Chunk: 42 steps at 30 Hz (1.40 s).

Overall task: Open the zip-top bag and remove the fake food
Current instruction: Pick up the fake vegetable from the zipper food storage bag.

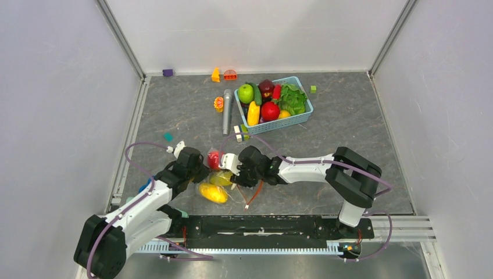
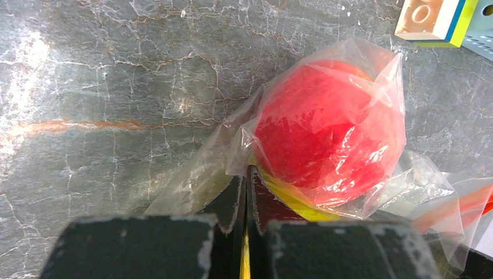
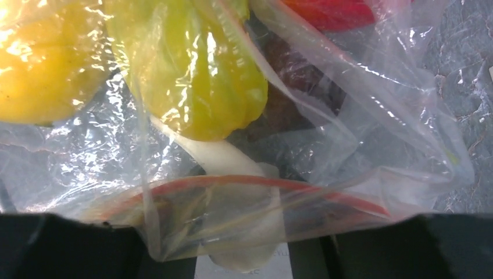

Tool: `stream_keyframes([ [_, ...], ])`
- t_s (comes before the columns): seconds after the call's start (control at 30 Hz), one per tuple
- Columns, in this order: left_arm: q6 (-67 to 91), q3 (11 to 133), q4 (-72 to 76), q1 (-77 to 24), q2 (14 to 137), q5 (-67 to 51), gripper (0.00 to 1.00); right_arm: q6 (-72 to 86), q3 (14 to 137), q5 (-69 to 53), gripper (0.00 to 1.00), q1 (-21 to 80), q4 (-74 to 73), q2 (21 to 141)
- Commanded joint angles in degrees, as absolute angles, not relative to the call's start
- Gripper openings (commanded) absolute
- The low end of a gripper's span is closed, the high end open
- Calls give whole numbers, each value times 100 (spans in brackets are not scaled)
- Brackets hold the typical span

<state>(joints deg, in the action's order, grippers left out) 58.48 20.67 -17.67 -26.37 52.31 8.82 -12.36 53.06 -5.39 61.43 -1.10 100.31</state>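
The zip-top bag [image 1: 224, 181] lies between my two grippers near the table's front middle. Fake food shows through it: a red round fruit [image 2: 328, 133], a yellow mango-like piece [image 3: 40, 64], a ridged yellow-green piece [image 3: 197, 75], a dark maroon one [image 3: 296, 75] and a white piece [image 3: 227, 163]. My left gripper [image 2: 249, 174] is shut on a fold of the bag's film just beside the red fruit. My right gripper [image 3: 241, 238] has its jaws apart, and the bag's orange-red zip strip [image 3: 261, 183] runs across the gap between them.
A light-blue basket [image 1: 273, 124] with a green apple [image 1: 246, 93], lettuce [image 1: 292, 99] and other toys stands at the back. A grey cylinder [image 1: 227, 110] lies left of it. Small blocks [image 1: 240, 132] and toys [image 1: 230, 74] are scattered behind the bag.
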Motion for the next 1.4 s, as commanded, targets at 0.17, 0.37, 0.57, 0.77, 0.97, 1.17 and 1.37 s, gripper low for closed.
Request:
stream_keyframes([
  [0.17,5805,2205,-1767,-2646,5133,932,2,-1222,5383,-325,39,6082,-207,9886],
  [0.37,5809,2206,-1766,-2646,5133,933,2,-1164,5337,-39,31,6086,-640,9331],
  [0.57,5801,2227,-1767,-2648,5148,940,2,-1050,5291,332,31,6086,-1054,8679],
  [0.77,5810,2223,-1758,-2646,5163,942,2,-706,5119,952,31,6083,-1439,8081],
  [0.97,5801,2215,-1738,-2652,5181,940,2,-180,4931,1358,26,5886,-1788,7691],
  [1.17,5827,2136,-1701,-2650,5142,941,2,328,4970,1389,25,5073,-1863,7075],
  [1.37,5814,2134,-1705,-2650,5168,944,2,513,5726,1576,26,4211,-1926,7106],
])
